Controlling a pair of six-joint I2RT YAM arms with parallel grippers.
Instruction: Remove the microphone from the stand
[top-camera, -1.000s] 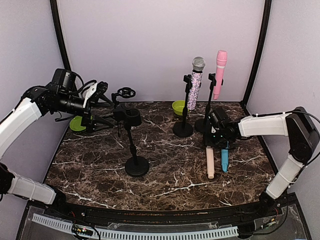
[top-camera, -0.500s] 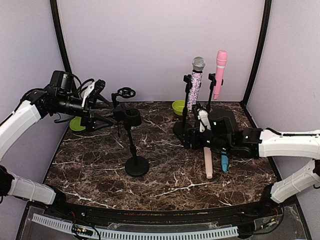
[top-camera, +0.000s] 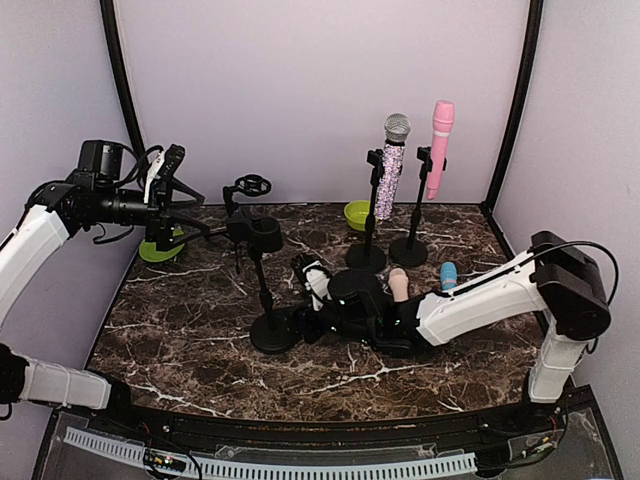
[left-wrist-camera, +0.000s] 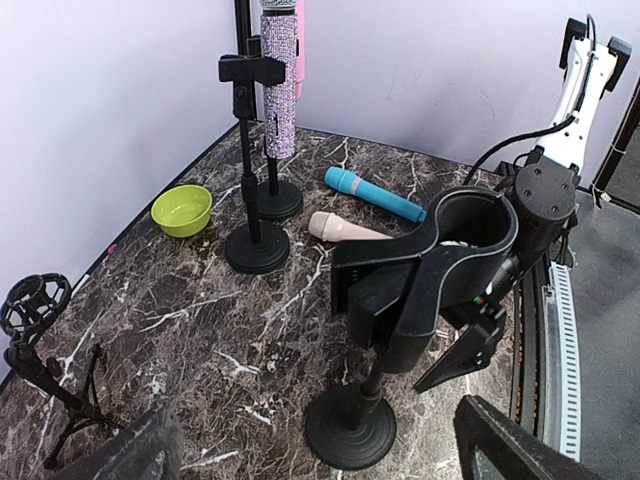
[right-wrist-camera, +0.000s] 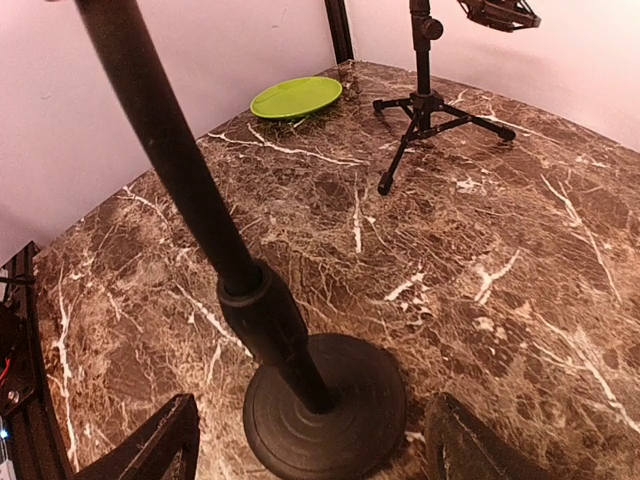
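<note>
My right pincer (right-wrist-camera: 315, 430) has swung across from the right side to the middle. It now hangs low, spread wide with nothing in it, close by the base of the empty stand (top-camera: 272, 332). My left pincer (top-camera: 168, 170) has drawn back, also open and empty. The glitter microphone (top-camera: 390, 170) and pink microphone (top-camera: 440, 140) stand clipped upright at the back, so I judge neither pincer is on target yet.

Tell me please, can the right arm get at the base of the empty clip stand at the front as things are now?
Probably yes. The right gripper is open and low beside the stand base, facing it. Nothing lies between them in the right wrist view.
</note>
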